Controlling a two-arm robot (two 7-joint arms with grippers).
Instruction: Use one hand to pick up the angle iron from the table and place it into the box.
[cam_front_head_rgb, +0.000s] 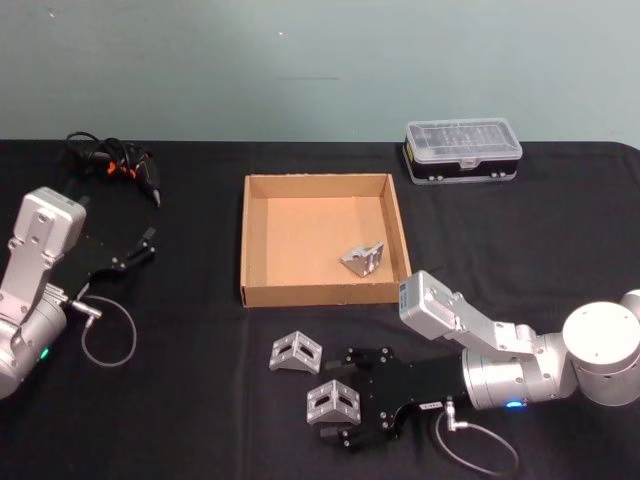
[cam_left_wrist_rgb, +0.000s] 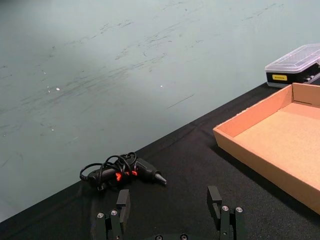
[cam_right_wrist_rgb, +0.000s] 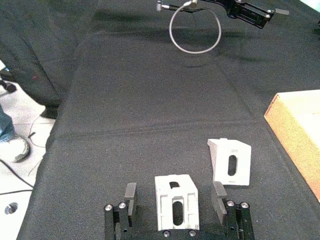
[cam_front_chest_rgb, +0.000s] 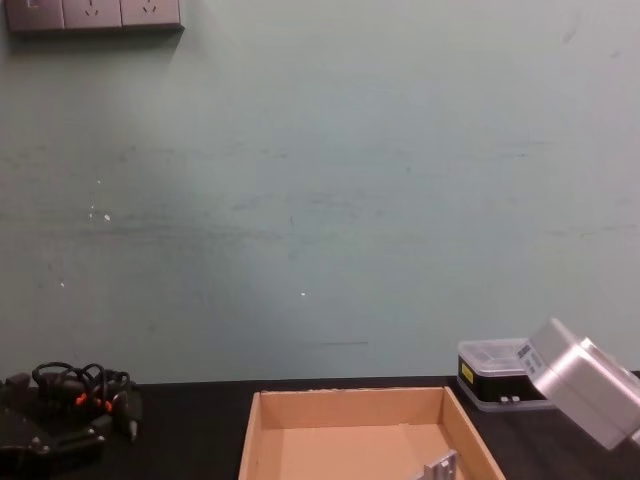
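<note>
Now at work: right end effector (cam_right_wrist_rgb: 173, 195), in front of the box (cam_front_head_rgb: 320, 293), spread astride the target angle iron (cam_front_head_rgb: 330, 402), not yet pinching it.
Second angle iron (cam_front_head_rgb: 294, 352): on the surface (cam_front_head_rgb: 200, 400), beside the target, nearer the box.
Third angle iron (cam_front_head_rgb: 362, 258): inside the box.
Handling: likely rigid, light, slick metal; grip the flat outer faces squarely.
Left end effector (cam_left_wrist_rgb: 168, 200): parked left of the box, spread open.

The head camera looks steeply down on the counter (cam_front_head_rgb: 190, 410); the chest camera, lower, looks across it at the wall (cam_front_chest_rgb: 320, 200). Both share the box (cam_front_head_rgb: 320, 295). Wrist cameras sit close behind the left pincer (cam_left_wrist_rgb: 168, 197) and right pincer (cam_right_wrist_rgb: 174, 190).
</note>
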